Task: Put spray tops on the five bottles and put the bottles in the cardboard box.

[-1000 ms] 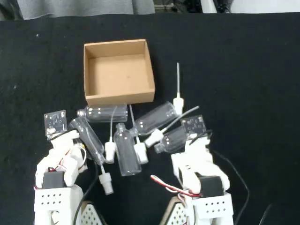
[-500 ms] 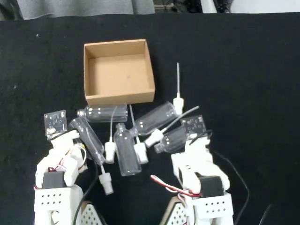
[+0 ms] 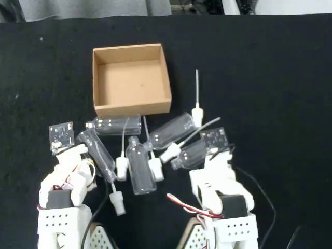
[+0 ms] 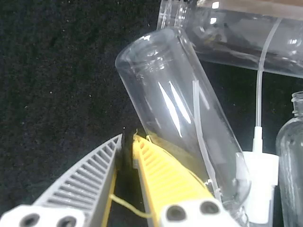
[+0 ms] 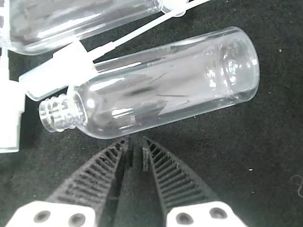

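Note:
Five clear bottles lie below the cardboard box [image 3: 132,78], with several white spray tops among them. My left gripper [image 4: 128,140] is shut on nothing, its tips beside the base end of a slanted bottle [image 4: 182,123] [image 3: 97,151]. A thin tube runs along that bottle; I cannot tell if it is inside. My right gripper [image 5: 135,144] is shut on nothing, just short of an uncapped bottle [image 5: 161,90] [image 3: 191,154] lying crosswise. A spray top [image 5: 52,78] and its tube lie against that bottle's far side.
The box stands open, its front wall touching one bottle [image 3: 114,125]. One spray top [image 3: 197,111] lies alone to the box's right with its tube pointing away. Another spray top [image 3: 117,201] lies between the arm bases. Black cloth covers the table, with free room at right.

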You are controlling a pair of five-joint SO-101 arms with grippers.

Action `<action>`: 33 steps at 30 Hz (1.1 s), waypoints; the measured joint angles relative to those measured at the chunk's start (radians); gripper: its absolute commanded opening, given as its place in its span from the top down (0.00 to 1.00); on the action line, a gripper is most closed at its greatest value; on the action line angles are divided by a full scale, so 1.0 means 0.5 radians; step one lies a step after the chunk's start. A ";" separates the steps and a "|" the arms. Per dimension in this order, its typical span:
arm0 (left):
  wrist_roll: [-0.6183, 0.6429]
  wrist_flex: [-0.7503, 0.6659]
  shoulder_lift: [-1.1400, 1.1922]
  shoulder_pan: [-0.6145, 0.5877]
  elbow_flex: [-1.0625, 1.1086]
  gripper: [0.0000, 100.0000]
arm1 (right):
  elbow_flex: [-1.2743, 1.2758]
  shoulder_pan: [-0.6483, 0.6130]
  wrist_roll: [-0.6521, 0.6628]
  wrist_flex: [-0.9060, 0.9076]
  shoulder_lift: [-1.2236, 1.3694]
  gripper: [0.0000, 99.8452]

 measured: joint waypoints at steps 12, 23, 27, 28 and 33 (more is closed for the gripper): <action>0.000 0.000 0.000 0.000 0.000 0.97 | 0.000 0.000 0.000 0.000 0.000 0.98; -0.003 0.000 -0.043 -0.012 0.000 0.97 | 0.000 0.000 0.000 0.000 0.000 0.98; 0.000 0.000 -0.187 -0.101 0.000 0.97 | 0.000 0.000 0.000 0.000 0.000 0.98; 0.000 0.000 -0.239 -0.120 0.000 0.97 | 0.000 0.000 0.000 0.000 0.000 0.98; 0.000 0.000 -0.430 -0.193 -0.009 0.97 | 0.000 0.000 0.000 0.000 0.000 0.98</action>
